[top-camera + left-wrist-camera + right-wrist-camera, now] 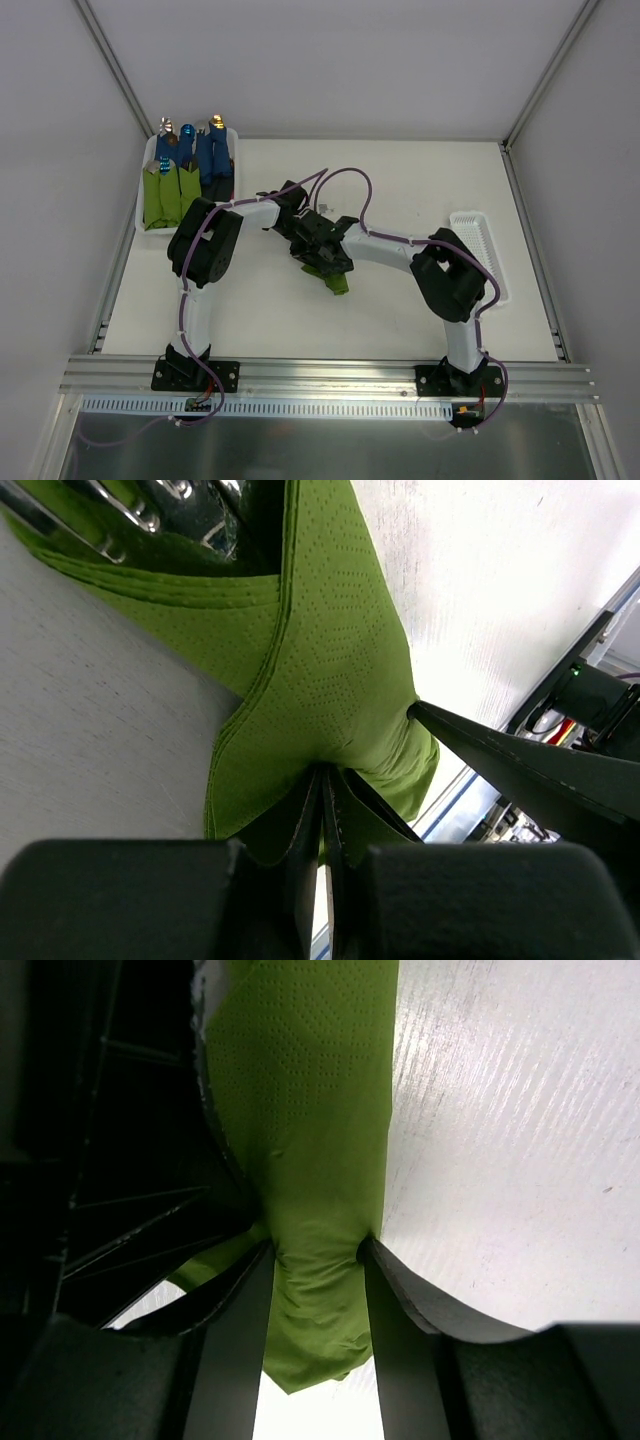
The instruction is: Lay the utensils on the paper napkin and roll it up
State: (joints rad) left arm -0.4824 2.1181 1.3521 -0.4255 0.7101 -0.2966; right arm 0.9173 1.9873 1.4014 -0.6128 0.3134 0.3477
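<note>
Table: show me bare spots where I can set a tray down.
Free: the far strip of table between the bundle bin and the white basket; the near strip between the arm bases. Crowded: the middle, around the paper napkin.

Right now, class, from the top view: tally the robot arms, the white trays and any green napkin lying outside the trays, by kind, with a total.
Arms: 2
Trays: 2
Napkin: 1
Total: 5
</note>
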